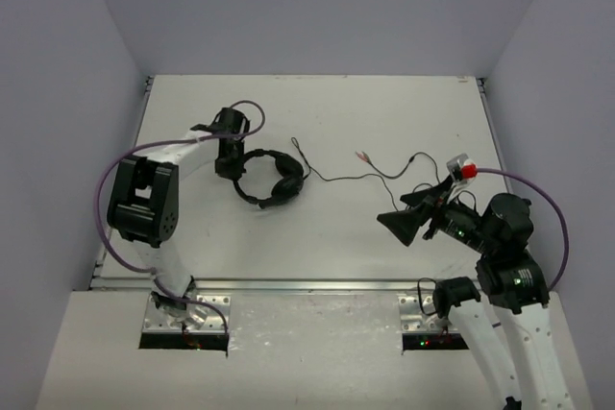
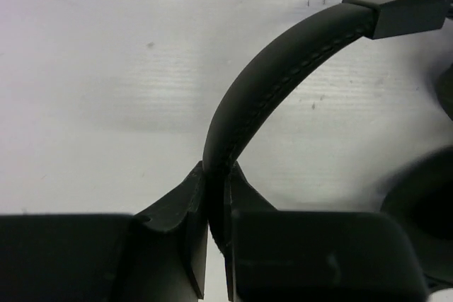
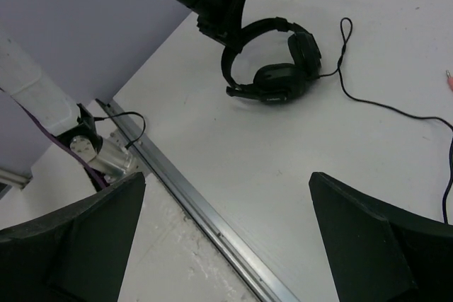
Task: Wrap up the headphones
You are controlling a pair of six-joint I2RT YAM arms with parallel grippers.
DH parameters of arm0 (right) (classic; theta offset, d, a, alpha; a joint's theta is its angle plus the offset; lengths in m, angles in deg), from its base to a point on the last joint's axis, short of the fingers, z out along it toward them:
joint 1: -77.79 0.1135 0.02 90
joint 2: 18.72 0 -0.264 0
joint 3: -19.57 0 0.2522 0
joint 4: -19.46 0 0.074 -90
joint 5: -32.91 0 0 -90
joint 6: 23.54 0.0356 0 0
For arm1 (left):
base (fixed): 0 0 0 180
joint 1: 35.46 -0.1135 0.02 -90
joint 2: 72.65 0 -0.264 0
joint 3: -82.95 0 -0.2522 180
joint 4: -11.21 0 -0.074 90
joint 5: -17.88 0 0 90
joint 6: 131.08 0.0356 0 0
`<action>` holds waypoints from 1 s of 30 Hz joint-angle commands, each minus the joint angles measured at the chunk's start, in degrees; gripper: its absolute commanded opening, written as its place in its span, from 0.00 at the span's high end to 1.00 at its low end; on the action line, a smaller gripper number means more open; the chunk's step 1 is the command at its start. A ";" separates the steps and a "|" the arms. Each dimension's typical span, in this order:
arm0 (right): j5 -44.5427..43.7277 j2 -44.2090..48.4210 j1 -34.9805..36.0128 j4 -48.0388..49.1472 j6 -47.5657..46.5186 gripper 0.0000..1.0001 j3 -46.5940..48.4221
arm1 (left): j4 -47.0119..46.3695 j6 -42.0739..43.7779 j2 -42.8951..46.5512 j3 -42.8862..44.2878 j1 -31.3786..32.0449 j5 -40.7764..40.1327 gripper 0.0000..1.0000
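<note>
Since the cable (image 1: 338, 179) sprawls loose over the surface (image 1: 384, 103), my left pincer (image 2: 212, 203) pinches the headphones (image 2: 283, 68) by the band to anchor them; my right pincer (image 3: 226, 228) hangs spread, free for winding.

Headphones: the small black padded over-ear headphones (image 1: 285, 186) lie on the flat white table (image 1: 336, 112), left of its middle.
Left gripper: the black two-finger left gripper (image 1: 228, 168) sits at the headphones' left, clamped on their headband.
Cable: the thin dark cable (image 1: 336, 178) trails rightward from the headphones across the table.
Plugs: the small reddish plugs (image 1: 361, 155) lie right of the headphones, slightly behind.
Right gripper: the black two-finger right gripper (image 1: 415, 210) is well right of the headphones, nearer the front edge.
</note>
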 commanded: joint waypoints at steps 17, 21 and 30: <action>3.10 -36.91 4.95 50.38 -2.90 0.04 -8.33 | 19.89 -7.60 45.33 5.66 6.40 2.27 1.00; 4.77 -41.32 14.86 47.66 -10.56 0.06 -1.74 | 22.18 -6.99 47.09 8.30 6.40 3.24 1.00; 5.14 -43.26 18.67 57.14 -7.15 0.30 -6.38 | 22.97 -7.43 48.32 11.47 6.40 6.05 1.00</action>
